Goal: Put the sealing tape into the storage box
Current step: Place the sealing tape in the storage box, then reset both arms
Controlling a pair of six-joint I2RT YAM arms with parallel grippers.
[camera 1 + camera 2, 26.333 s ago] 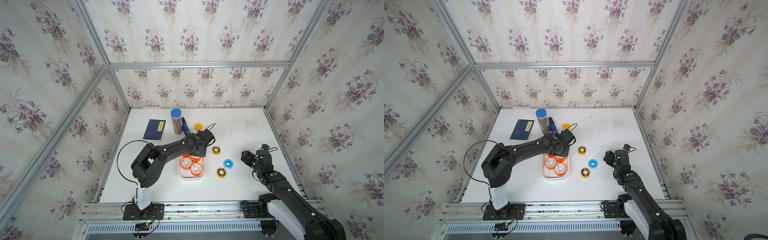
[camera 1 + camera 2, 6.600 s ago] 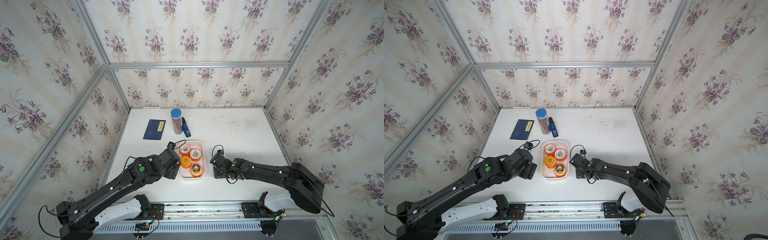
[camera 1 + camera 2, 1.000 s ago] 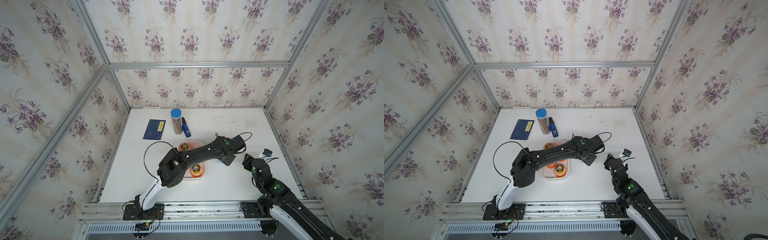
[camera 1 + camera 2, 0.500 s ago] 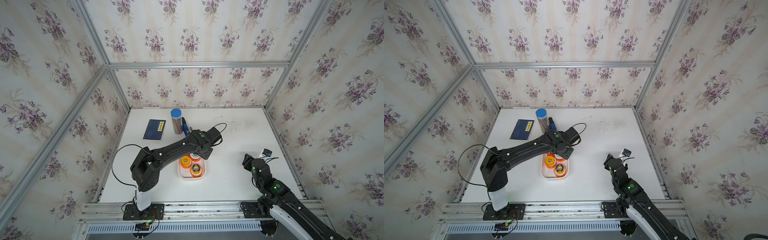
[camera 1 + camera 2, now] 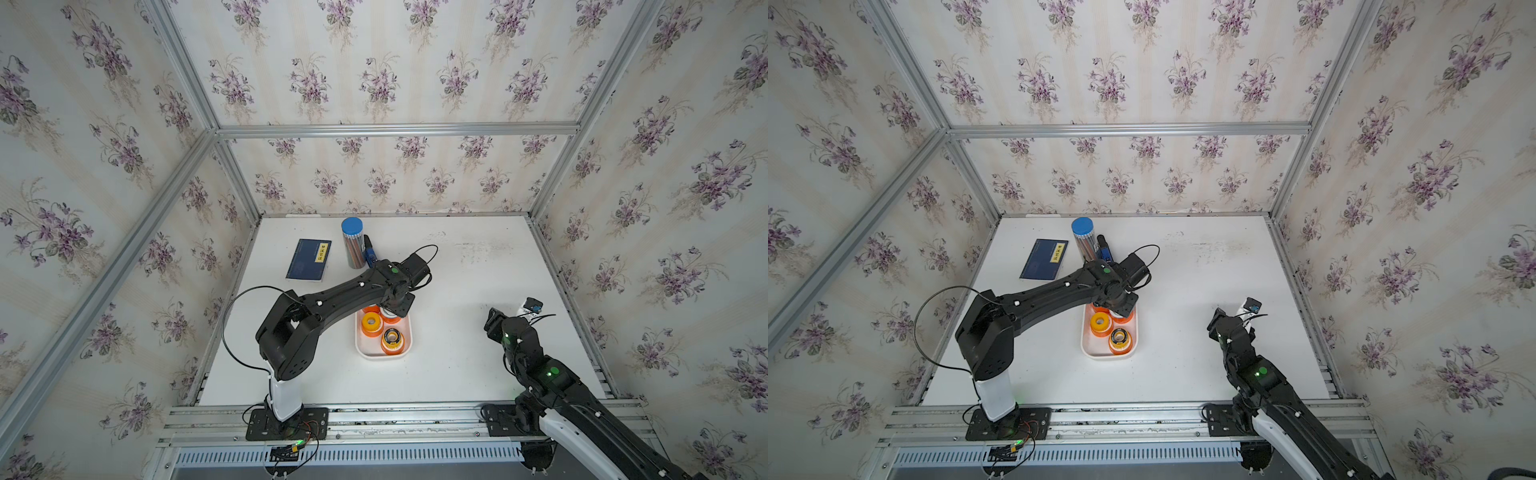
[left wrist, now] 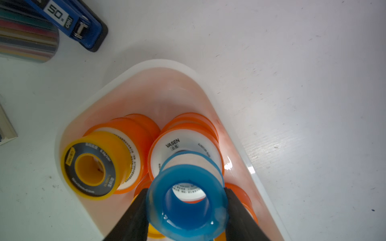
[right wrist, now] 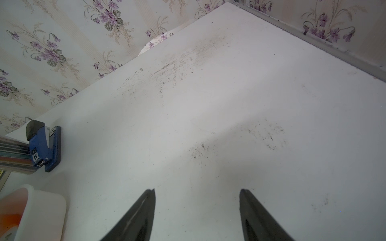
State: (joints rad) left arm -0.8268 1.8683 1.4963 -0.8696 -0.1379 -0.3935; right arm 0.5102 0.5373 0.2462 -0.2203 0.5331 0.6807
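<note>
My left gripper [image 6: 186, 200] is pinching the blue sealing tape [image 6: 188, 174], with one black finger on each side of the roll. In the left wrist view I look right through its hole. It hangs over the far end of the storage box [image 6: 158, 63], right above an orange roll [image 6: 183, 144] with a white face. I cannot tell if the blue one touches it. Next to that, a yellow roll [image 6: 89, 167] sits on another orange one inside the box. In both top views my left arm covers the far end of the box [image 5: 382, 356] [image 5: 1104, 355], and two more rolls [image 5: 372, 324] [image 5: 392, 338] show at the near end. My right gripper [image 7: 197, 191] is spread wide with nothing in it, over the bare white table [image 7: 229, 104], well apart from the box. A blue stapler [image 6: 69, 23] and a tube of pencils [image 5: 352, 243] stand just past the box, and a dark blue booklet [image 5: 308, 260] lies beside them
</note>
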